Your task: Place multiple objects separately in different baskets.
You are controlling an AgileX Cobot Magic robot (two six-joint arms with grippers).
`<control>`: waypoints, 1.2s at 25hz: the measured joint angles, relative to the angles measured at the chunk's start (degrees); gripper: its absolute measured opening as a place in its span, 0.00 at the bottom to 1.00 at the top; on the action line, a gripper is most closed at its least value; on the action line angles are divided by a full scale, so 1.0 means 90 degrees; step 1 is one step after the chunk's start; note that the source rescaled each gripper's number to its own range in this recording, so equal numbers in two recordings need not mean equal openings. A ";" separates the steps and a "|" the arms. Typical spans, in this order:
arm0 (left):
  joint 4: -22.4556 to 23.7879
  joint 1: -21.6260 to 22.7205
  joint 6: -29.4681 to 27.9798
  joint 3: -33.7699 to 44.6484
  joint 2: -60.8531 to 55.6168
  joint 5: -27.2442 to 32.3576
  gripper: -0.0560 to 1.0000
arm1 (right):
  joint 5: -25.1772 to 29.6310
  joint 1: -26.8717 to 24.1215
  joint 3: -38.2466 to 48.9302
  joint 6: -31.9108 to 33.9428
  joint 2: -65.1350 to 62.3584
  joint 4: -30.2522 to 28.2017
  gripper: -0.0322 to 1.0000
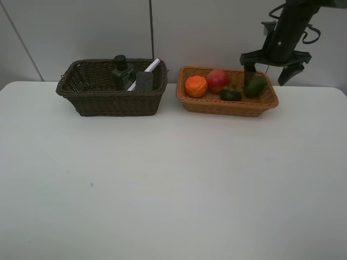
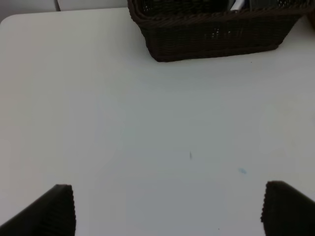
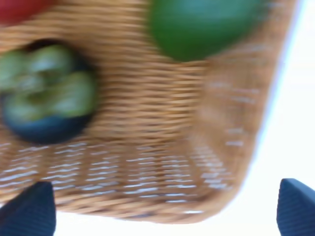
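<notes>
The white red-tipped marker [image 1: 145, 71] leans in the dark brown woven basket [image 1: 111, 100], long axis slanting up toward the tan wicker basket [image 1: 227, 104], where the wide-open, empty right gripper [image 1: 274, 69] hovers above the green avocado [image 1: 255, 85]; the left gripper [image 2: 167, 209] gapes empty over the white table [image 1: 162, 184].

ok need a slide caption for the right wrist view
Open right gripper above the tan basket, with avocado and mangosteen inside.
</notes>
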 joint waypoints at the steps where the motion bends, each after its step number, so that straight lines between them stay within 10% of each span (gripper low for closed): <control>1: 0.0000 0.0000 0.0000 0.0000 0.0000 0.0000 0.90 | 0.0000 -0.0145 0.0000 0.0018 -0.0018 0.0000 1.00; 12: 0.0000 0.0000 0.0000 0.0000 0.0000 0.0000 0.90 | -0.0002 -0.1022 0.2672 0.0038 -0.2744 -0.0224 1.00; 21: 0.0000 0.0000 0.0000 0.0000 0.0000 -0.0005 0.90 | -0.0091 -0.1022 0.6181 0.0038 -0.7508 -0.0172 1.00; 30: 0.0000 0.0000 0.0000 0.0000 0.0000 -0.0005 0.90 | -0.0247 -0.1022 0.7639 0.0044 -1.1948 -0.0068 1.00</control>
